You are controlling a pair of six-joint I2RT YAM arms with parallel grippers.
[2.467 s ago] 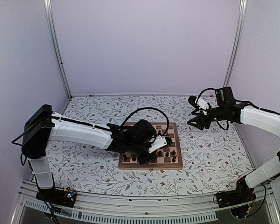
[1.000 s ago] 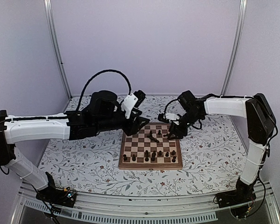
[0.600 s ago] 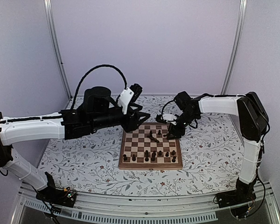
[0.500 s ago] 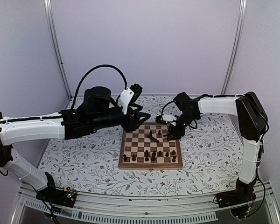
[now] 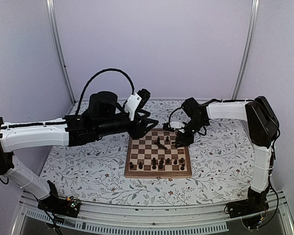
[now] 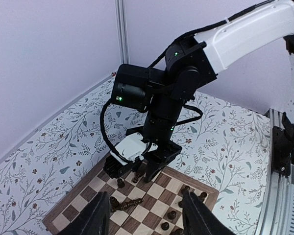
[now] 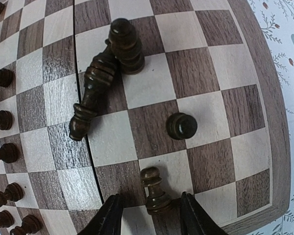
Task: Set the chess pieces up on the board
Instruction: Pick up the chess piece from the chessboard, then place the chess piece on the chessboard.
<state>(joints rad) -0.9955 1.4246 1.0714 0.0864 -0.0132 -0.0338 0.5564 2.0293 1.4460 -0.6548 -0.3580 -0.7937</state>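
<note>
Right end effector (image 7: 151, 209), fingers parted and not yet clamped, straddles a small dark turned wooden pawn (image 7: 156, 193) near the border of the square tan-and-brown wooden chessboard (image 7: 264, 147); one dark chessman (image 7: 90, 100) lies toppled, so setup appears only partly done.

The board (image 7: 193, 68) is chequered in light tan and dark brown squares, framed by a mid-brown wooden border. The chess pieces (image 7: 181, 126) on it are coloured a dark brown-black. The surface (image 5: 88, 166) beneath the board is patterned with grey leafy sprigs and small reddish flowers on white. The left arm (image 5: 34, 136) and the right arm (image 5: 232, 108) are finished in white with black joints.
</note>
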